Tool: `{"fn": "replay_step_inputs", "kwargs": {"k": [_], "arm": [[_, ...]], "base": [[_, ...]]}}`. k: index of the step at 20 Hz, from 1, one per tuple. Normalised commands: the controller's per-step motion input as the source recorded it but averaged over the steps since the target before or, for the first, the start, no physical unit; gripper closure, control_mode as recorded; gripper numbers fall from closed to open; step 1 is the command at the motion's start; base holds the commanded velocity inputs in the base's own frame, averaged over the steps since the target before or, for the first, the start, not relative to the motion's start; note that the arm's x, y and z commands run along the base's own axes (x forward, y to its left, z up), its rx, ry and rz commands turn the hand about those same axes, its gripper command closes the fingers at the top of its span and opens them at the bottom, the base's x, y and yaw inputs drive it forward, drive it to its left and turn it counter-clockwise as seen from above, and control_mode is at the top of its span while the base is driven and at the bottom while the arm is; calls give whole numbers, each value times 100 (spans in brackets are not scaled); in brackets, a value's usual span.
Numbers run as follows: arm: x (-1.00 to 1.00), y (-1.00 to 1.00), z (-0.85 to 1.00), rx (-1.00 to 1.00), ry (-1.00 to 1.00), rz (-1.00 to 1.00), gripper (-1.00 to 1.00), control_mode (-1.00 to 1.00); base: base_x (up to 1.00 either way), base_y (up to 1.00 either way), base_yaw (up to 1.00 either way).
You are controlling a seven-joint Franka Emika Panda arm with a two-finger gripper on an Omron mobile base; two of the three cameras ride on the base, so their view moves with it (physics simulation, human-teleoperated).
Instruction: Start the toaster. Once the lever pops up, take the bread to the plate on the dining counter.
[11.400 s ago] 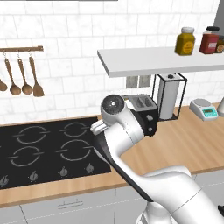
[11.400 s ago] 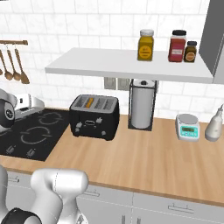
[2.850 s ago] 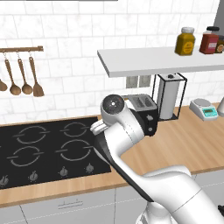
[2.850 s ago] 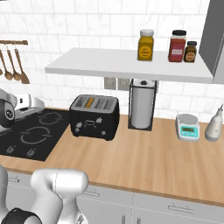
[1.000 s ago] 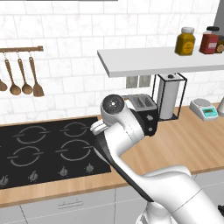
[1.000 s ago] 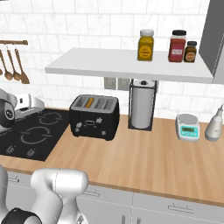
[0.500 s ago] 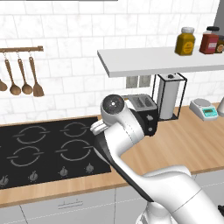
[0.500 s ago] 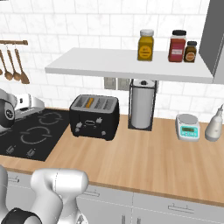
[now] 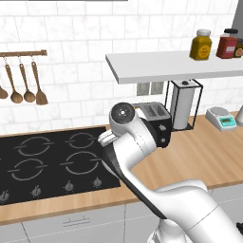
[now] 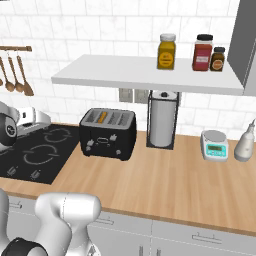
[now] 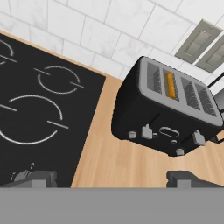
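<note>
Black toaster (image 9: 154,124) sits mid-frame behind my arm in the left base view. Right base view: toaster centre-left, bread (image 10: 101,117) in a slot. Hand view: my gripper (image 11: 111,178) stands wide, empty, low; toaster upper right.

Arm hides part of toaster (image 9: 159,124) front in left base view only; bread (image 11: 170,85) mostly sunk (crust only)
</note>
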Motion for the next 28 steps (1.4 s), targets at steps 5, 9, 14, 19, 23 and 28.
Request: {"fn": "replay_step_inputs", "kwargs": {"k": [5, 9, 14, 19, 23, 28], "arm": [[0, 0, 0, 0, 0, 0, -100, -100], [0, 0, 0, 0, 0, 0, -100, -100], [0, 0, 0, 0, 0, 0, -100, -100], [0, 0, 0, 0, 0, 0, -100, -100], [0, 0, 0, 0, 0, 0, -100, -100], [0, 0, 0, 0, 0, 0, -100, -100]], "base": [[0, 0, 0], [0, 0, 0], [0, 0, 0], [0, 0, 0], [0, 0, 0], [0, 0, 0]]}}
